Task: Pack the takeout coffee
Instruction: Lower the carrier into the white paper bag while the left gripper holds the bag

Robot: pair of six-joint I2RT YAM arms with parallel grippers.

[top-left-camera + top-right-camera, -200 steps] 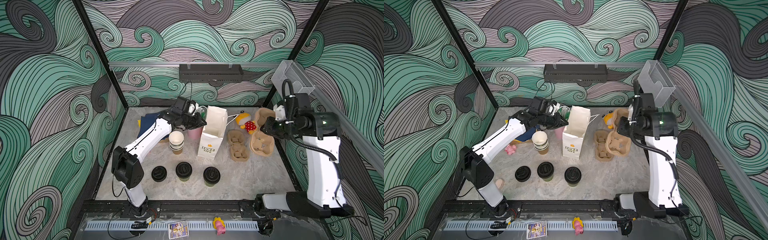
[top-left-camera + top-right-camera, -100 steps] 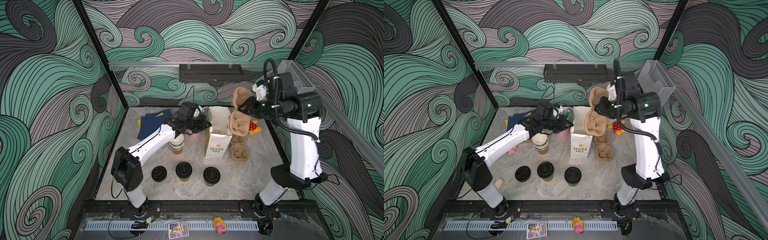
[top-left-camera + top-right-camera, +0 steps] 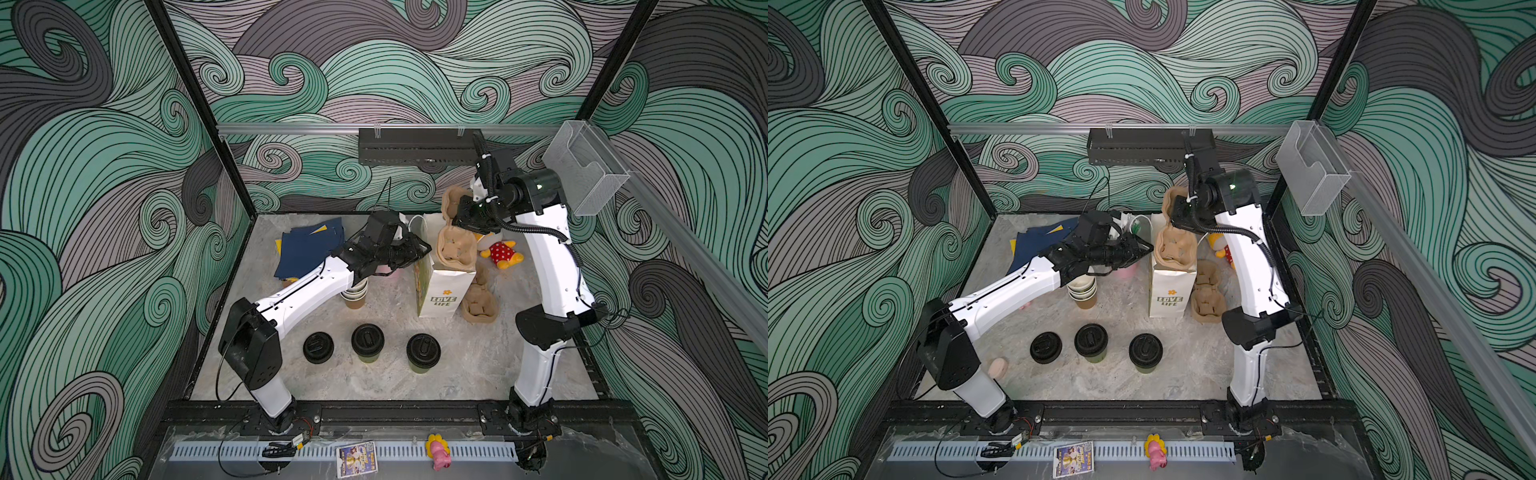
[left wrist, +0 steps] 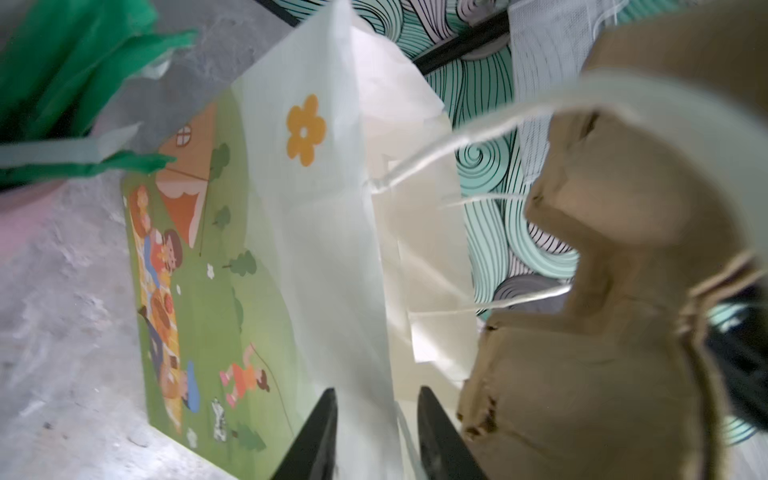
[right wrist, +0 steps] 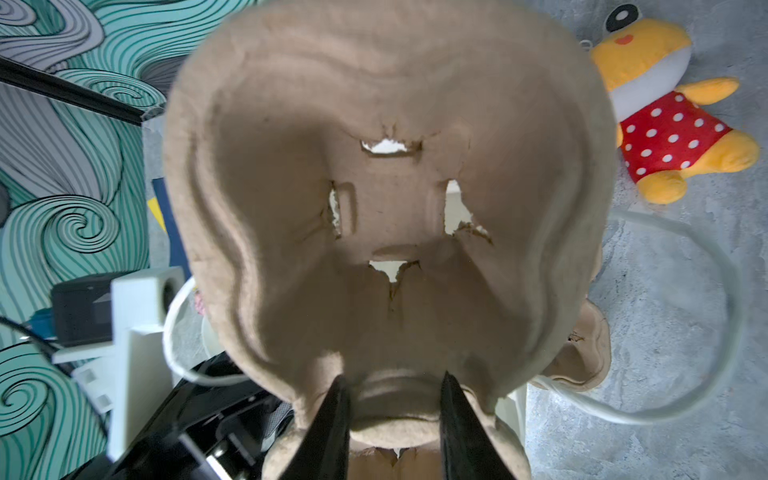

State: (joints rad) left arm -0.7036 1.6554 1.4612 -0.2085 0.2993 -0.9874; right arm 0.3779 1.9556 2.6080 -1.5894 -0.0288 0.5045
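Observation:
The takeout coffee, two olive-green cups with black lids [image 3: 368, 340] [image 3: 423, 351], stands near the table's front in both top views [image 3: 1091, 340] [image 3: 1145, 351]. Behind them stands a white "LOVE LIFE" paper bag [image 3: 442, 291] [image 4: 316, 232]. My right gripper [image 3: 465, 218] [image 5: 395, 407] is shut on the middle ridge of a brown pulp cup carrier [image 3: 455, 245] [image 5: 386, 187], which hangs upright with its lower end above the bag's mouth. My left gripper [image 3: 419, 249] [image 4: 376, 415] is open at the bag's left rim, one finger on each side of the paper wall.
A loose black lid [image 3: 318, 347] lies left of the cups. A stack of paper cups [image 3: 355, 293] stands under my left wrist. One more carrier lies right of the bag, a plush toy [image 3: 500, 253] behind it, navy napkins [image 3: 309, 249] at back left.
My right arm swung left with the carrier from the pile and brought it over the bag's mouth. My left gripper moved right to the bag's rim, pinched it, and has now opened.

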